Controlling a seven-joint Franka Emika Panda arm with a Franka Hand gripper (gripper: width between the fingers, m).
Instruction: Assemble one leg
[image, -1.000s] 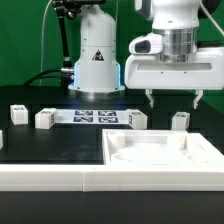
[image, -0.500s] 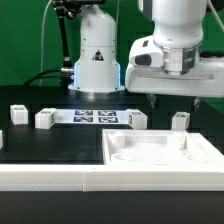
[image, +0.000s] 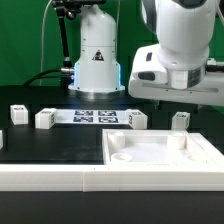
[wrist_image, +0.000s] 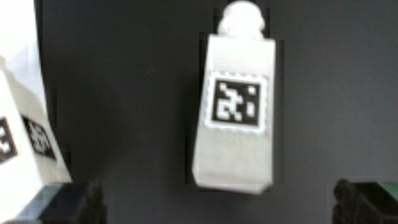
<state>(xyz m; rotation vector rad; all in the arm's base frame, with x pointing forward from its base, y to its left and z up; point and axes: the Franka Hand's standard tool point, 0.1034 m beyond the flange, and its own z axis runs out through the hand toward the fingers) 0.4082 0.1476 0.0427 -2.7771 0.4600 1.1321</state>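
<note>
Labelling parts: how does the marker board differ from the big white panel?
The marker board is thin and carries several tags; the white panel shows none. The panel is larger and thicker than the board, with a raised rim and corner sockets. Both are white and lie flat on the black table.

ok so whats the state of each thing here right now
tool: open, empty, over the leg
leg: lying loose on the table, tag showing, not gripped
panel: flat on the table, no leg fitted in the sockets that show
other legs: loose on the table, unattached
</note>
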